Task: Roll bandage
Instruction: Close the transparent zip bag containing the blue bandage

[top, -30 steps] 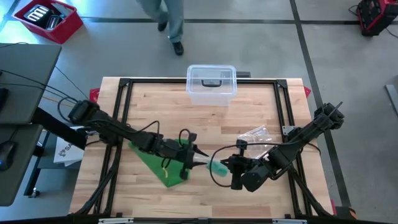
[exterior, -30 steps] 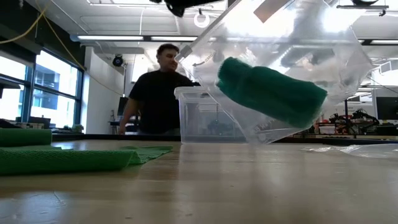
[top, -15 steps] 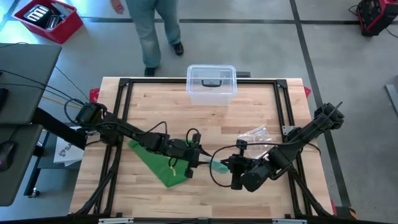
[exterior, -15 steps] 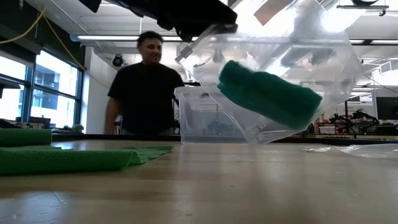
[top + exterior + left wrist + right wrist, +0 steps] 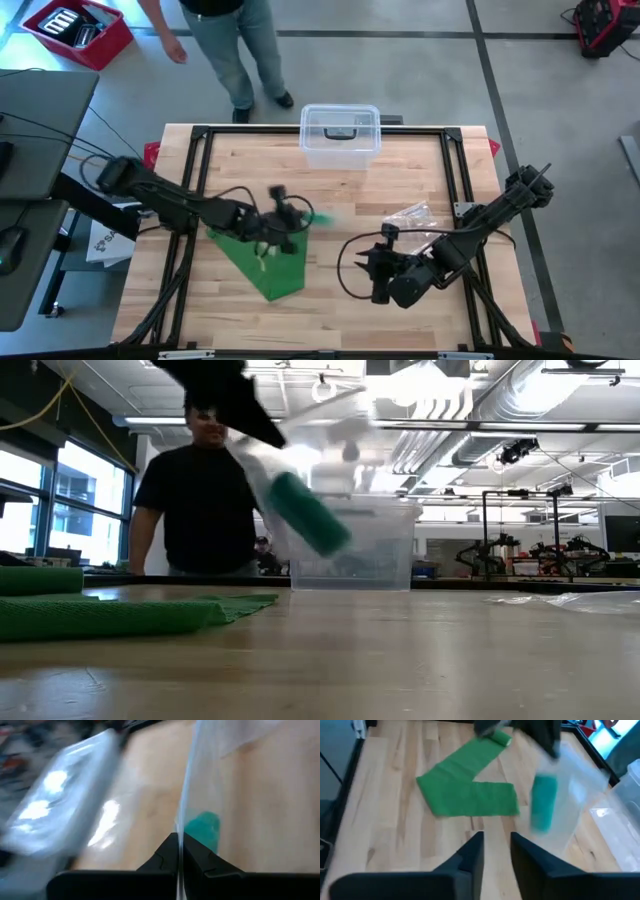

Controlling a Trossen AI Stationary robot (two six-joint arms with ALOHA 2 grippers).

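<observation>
Your left tool [image 5: 283,212] clamped on clear bag [image 5: 300,470] holding rolled bandage [image 5: 308,512]; right tool [image 5: 496,851] parted, empty. Risk: swinging bag slips, roll drops onto table [image 5: 400,180].

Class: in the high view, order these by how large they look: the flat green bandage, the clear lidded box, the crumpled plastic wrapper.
1. Flat green bandage and clear lidded box: too alike to rank.
2. Crumpled plastic wrapper.
</observation>
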